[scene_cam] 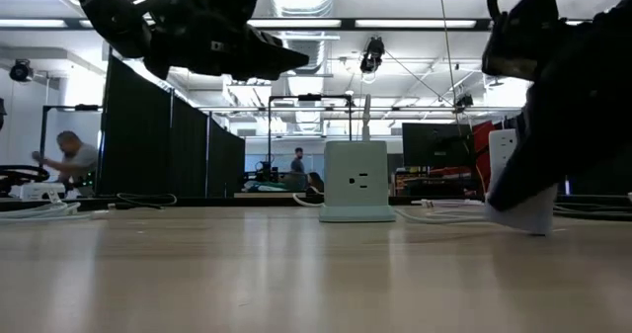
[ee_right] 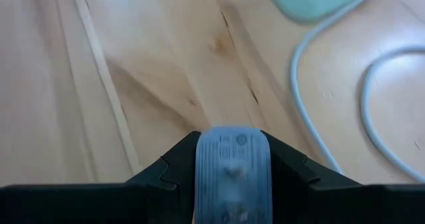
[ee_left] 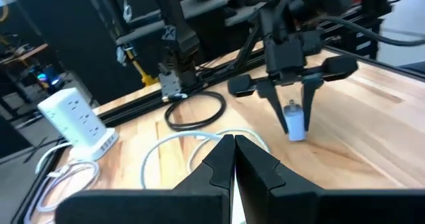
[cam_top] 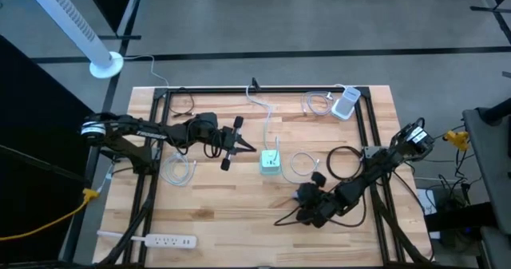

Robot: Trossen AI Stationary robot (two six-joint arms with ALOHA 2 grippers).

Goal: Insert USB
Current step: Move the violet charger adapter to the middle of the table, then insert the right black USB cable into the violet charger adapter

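A mint-and-white charger cube stands upright on its base mid-table, sockets facing the near edge. My right gripper is to the cube's near right, low over the table, shut on a small white USB plug. My left gripper hovers left of the cube above the table, fingers shut with nothing seen between them. White cable loops lie right of the cube. My right gripper pinches the white USB plug's body between its two fingers. It comes from above, slanting down. The plug stands roughly upright below the fingers, and its lower end is at the tabletop.
A white power tower stands at the far right. A white power strip lies near the near left edge. More white cable lies under the left arm, and black cable coils by the right arm. Black frame rails border the table.
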